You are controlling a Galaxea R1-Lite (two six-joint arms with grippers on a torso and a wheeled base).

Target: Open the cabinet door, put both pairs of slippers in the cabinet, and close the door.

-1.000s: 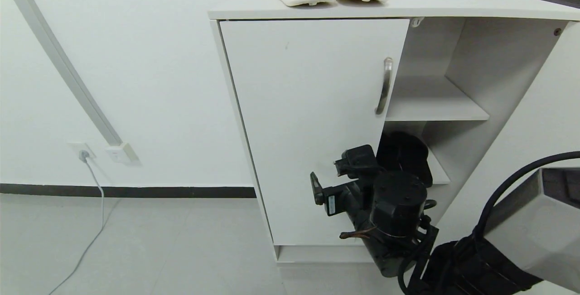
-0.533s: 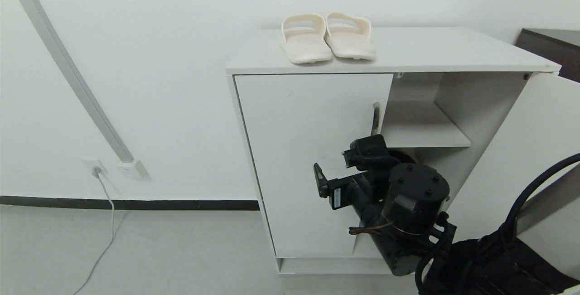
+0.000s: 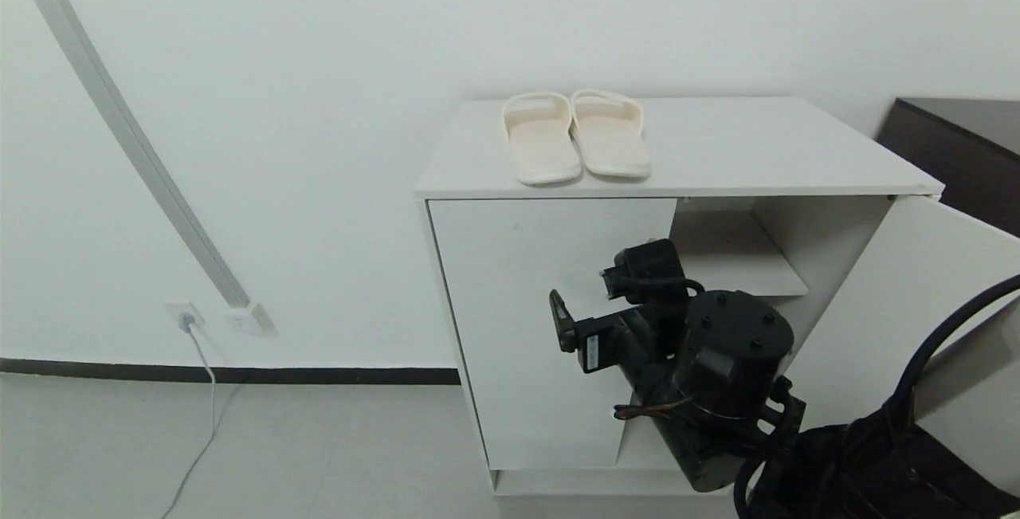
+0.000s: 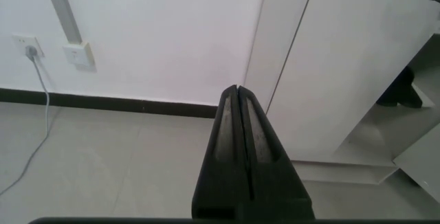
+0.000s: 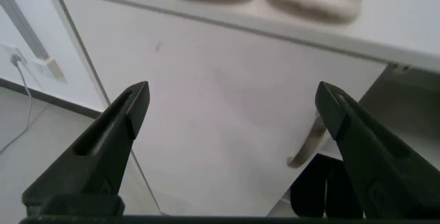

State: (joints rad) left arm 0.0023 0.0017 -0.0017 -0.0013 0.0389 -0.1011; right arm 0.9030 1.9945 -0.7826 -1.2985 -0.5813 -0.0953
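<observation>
Right pincer (image 5: 234, 148) first: its two black fingers (image 5: 113, 138) stand spread wide with nothing between them, facing the closed left door (image 5: 206, 107) of the white laminate two-door cabinet (image 3: 757, 144). Through my head camera I see the right arm (image 3: 717, 359) in front of that door's lower half, at the edge where it meets the open bay. Left pincer (image 4: 238, 97) is clenched, its fingers pressed flat together and grasping nothing. It sits low, aimed at the cabinet's left front corner above the grey tiled floor (image 4: 103, 155).

I find the pair of cream moulded slide slippers (image 3: 574, 135) side by side on the cabinet top, toward its left half, straps toward the wall. The right door (image 3: 892, 304) is swung open toward me, showing a white inner shelf (image 3: 741, 268). My right wrist camera picks up the curved brushed-metal handle (image 5: 309, 138) on the closed door. Just below it is a black shape (image 5: 330, 186) in the lower bay, and I cannot tell for certain what it is.

For writing, I get one small white sticker (image 3: 591, 353) on the arm's wrist, its print too small to read.

On the white wall to the left are a white socket with a grey cable (image 3: 187, 318) plugged in, a pale grey conduit strip (image 3: 119, 120) running diagonally, and a black skirting line (image 3: 223, 375). A dark brown furniture top (image 3: 956, 144) stands right of the cabinet.
</observation>
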